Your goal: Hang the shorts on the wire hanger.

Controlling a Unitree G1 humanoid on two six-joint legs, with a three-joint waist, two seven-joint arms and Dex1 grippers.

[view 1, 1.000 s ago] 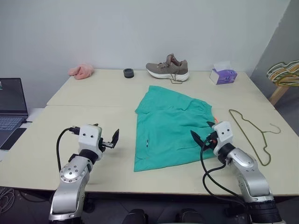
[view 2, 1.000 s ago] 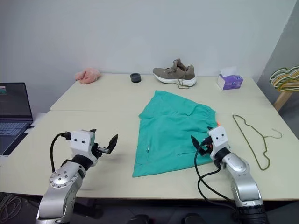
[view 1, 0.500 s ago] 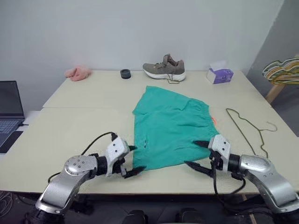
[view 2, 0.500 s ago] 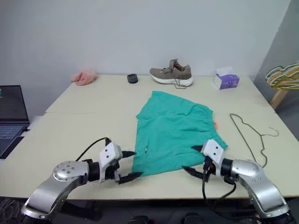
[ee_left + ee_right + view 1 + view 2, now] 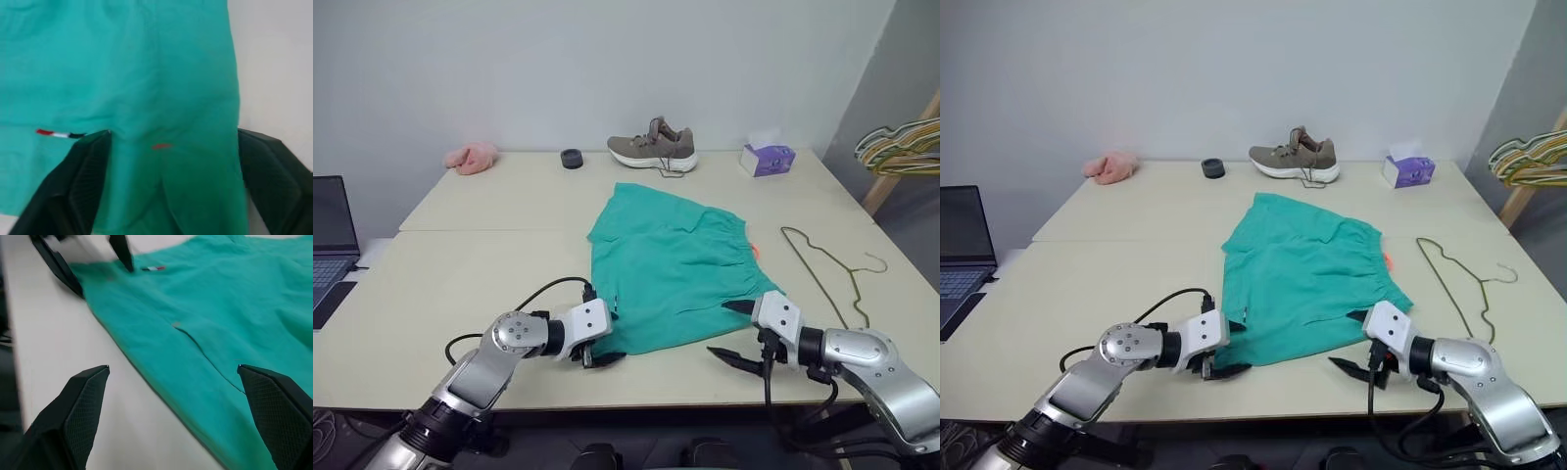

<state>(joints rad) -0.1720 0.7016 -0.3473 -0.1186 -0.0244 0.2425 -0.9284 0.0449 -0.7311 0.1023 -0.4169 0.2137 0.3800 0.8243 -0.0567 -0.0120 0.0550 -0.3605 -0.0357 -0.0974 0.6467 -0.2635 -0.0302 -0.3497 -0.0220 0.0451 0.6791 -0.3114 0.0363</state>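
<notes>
At near bench [image 5: 431, 294] edge, left claw [image 5: 598, 343] straddles the hem corner of the flat teal-green fabric shorts [image 5: 671, 264], jaws apart; right claw [image 5: 732, 333] wide beside the other corner. Pinch both corners evenly. Farther right lies the thin olive wire hanger [image 5: 822, 279].

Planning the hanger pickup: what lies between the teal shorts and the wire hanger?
Bare tabletop, in the left eye view, separates the teal shorts and thin wire hanger.

The shorts [image 5: 671, 264] are soft, matt teal cloth, lightly creased. The wire hanger [image 5: 824, 277] is thin, dull metal. The table [image 5: 450, 264] looks smooth, matt cream. Both hands' fingers [image 5: 83, 404] are black, finely textured plastic.
</notes>
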